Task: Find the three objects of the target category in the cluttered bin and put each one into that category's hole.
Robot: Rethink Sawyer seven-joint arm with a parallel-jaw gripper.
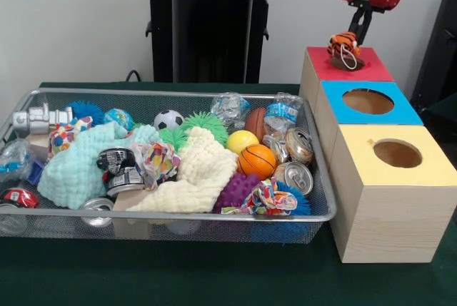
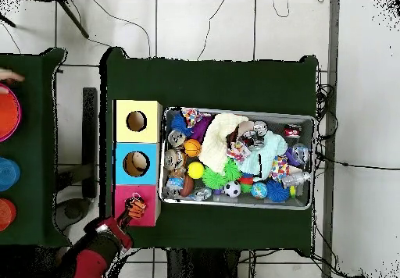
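Coloured discs, perhaps plates, lie on a neighbouring green table.

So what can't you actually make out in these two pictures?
- Red box's hole: front view, covered by the striped rope toy; overhead, by the toy and gripper.
- Bin bottom: buried under cloths and clutter.
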